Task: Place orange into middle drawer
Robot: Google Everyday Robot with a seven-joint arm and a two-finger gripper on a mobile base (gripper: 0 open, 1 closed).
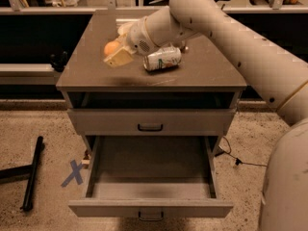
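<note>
The orange (110, 47) is on the left part of the grey-brown cabinet's top (91, 73), at the tip of my gripper (114, 52). The gripper reaches in from the right and is shut on the orange, with a pale finger (119, 58) just under and beside the fruit. I cannot tell whether the orange rests on the top or is just above it. The middle drawer (150, 208) is pulled out wide open below, and its tray shows nothing inside.
A silver-green can (162, 58) lies on its side on the cabinet top, just right of the gripper. The drawer front above (150, 122) is closed. On the floor are a blue tape X (73, 172), a black bar (32, 172) at left and a cable (231, 154) at right.
</note>
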